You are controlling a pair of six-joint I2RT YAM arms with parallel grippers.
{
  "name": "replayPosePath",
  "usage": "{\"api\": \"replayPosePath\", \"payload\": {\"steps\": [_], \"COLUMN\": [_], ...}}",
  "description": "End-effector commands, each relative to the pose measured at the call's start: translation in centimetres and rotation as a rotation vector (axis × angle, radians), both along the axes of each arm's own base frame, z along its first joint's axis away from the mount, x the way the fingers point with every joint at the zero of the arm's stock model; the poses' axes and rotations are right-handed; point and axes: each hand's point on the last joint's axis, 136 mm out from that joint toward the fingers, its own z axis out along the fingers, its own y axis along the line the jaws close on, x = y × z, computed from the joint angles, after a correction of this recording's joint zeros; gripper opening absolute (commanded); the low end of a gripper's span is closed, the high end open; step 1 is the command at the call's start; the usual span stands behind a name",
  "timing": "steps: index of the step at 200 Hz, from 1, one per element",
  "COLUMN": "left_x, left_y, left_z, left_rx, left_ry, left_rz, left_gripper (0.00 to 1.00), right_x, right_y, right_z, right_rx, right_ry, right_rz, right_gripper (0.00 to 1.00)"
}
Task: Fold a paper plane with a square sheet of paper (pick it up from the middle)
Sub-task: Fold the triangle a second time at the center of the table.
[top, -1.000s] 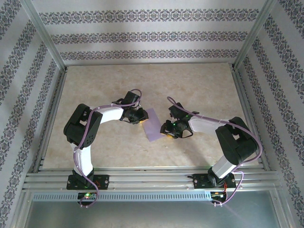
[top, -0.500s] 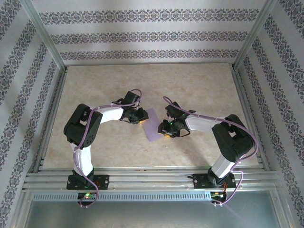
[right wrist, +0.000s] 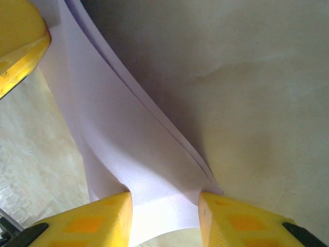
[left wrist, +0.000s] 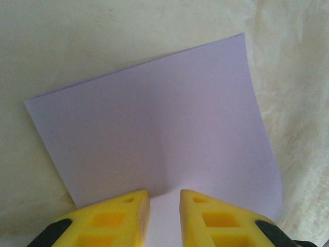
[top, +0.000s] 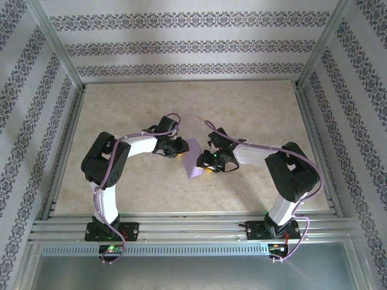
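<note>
The square sheet of paper (top: pixel 193 162) sits between the two grippers, off the table (top: pixel 260 109) along part of its span and casting a shadow beneath. In the right wrist view it bows in a long curve, and two close edges run side by side along its far side, so it looks doubled there. It reaches from the right gripper (right wrist: pixel 164 206) away to a yellow finger (right wrist: pixel 18 41) of the left gripper (left wrist: pixel 164 206) at the far left. The right gripper's jaws stand moderately apart, the paper spans the gap and touches both fingers, and I cannot tell whether it is clamped. The left gripper's jaws are narrow, with a slim gap. The sheet spreads flat straight ahead of them, its right edge curling, and whether they pinch it is unclear.
</note>
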Motion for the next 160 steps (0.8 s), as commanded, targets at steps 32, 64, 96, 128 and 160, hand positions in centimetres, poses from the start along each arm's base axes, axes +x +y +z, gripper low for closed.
{"api": "replayPosePath", "payload": {"steps": [32,64,96,128,160], "left_x": [-2.3,-2.1,-2.2,-2.2,-2.2], "left_y": [2.0,2.0,2.0,1.9,1.9], "left_z": [-4.3,-4.3,-4.3,-4.4,-4.4], "left_rx": [0.097,0.093,0.093,0.093,0.091], "left_ry": [0.104,0.103,0.104,0.105,0.106], "left_rz": [-0.004,-0.002,-0.004,-0.003,-0.004], "left_gripper": [0.25,0.25,0.25,0.25,0.25], "right_x": [0.6,-0.1,-1.3,-1.7,-1.8], "right_y": [-0.8,-3.2,-3.2,-2.6,-2.1], "right_z": [1.7,1.2,0.1,-0.2,-0.7], "right_rx": [-0.029,-0.142,-0.168,-0.159,-0.161], "right_ry": [-0.083,-0.064,-0.006,0.012,0.029], "right_rz": [0.024,-0.004,0.007,0.023,0.037], "right_gripper": [0.4,0.4,0.42,0.43,0.44]}}
